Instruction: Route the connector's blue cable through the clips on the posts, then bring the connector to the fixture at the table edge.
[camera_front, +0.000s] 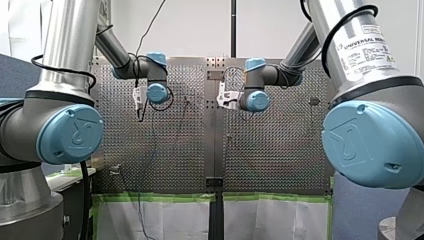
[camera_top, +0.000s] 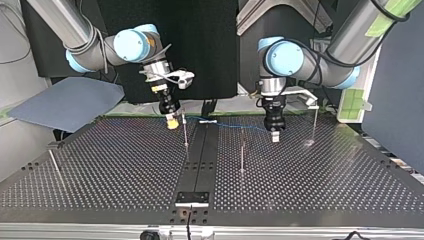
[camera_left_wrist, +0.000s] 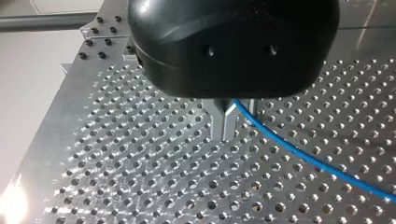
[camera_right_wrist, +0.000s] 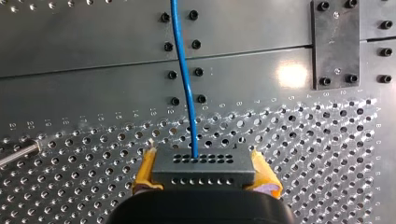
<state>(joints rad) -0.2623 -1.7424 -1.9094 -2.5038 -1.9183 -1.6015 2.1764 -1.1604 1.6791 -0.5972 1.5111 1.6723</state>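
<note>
In the right wrist view my right gripper, with yellow pads, is shut on the grey connector. The blue cable leaves the connector and runs ahead over the plate. In the top view the right gripper hangs low beside a thin post. From there the cable stretches across to my left gripper. In the left wrist view the metal fingers of the left gripper are shut on the cable just above the perforated table. The fixture sits at the near edge.
More thin posts stand on the perforated table in the top view: one at the middle, one at the right, one slanted at the far left. A dark centre strip runs toward the fixture.
</note>
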